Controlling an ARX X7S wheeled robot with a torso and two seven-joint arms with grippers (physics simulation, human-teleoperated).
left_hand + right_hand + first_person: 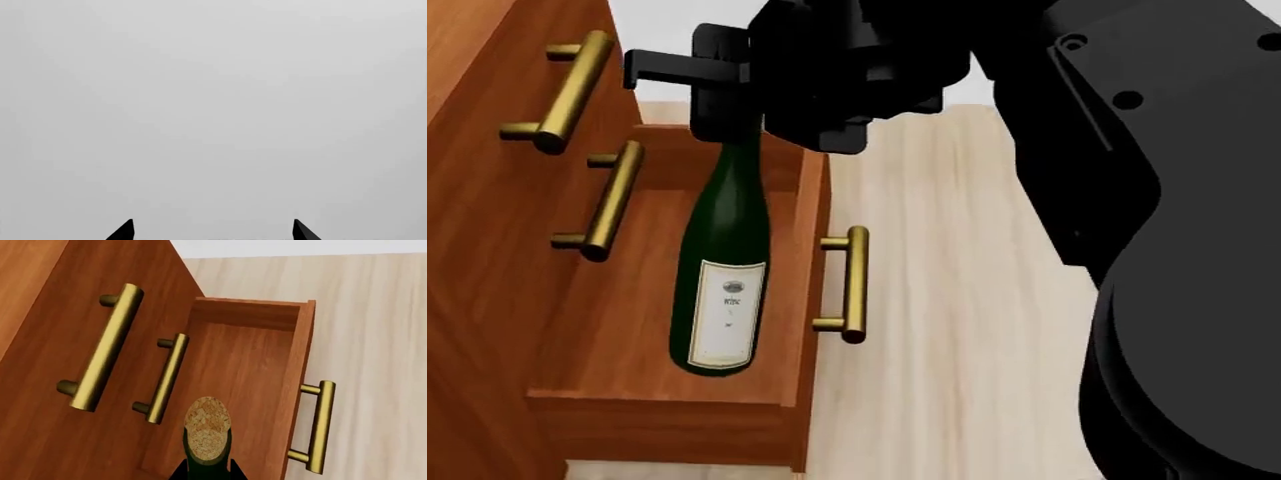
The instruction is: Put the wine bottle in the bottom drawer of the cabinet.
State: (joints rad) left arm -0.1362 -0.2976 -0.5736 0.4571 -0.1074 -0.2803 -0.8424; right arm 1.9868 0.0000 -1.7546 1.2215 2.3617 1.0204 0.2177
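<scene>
The dark green wine bottle (723, 280) with its white label hangs upright by the neck over the pulled-out bottom drawer (641, 410) of the reddish-brown cabinet (481, 250). My right gripper (731, 105) is shut on the bottle's neck, well above the drawer floor. In the right wrist view the tan cork of the wine bottle (207, 429) sits between the right gripper (208, 471) fingers, with the bottom drawer (247, 385) open below. The left gripper (213, 229) is open, showing only two black fingertips against blank grey. It does not show in the head view.
Two closed upper drawers carry brass bar handles (567, 90) (607, 200). The open drawer's own handle (851, 285) juts toward the pale wood floor (961, 330). My dark arm and torso (1174, 250) fill the right of the head view.
</scene>
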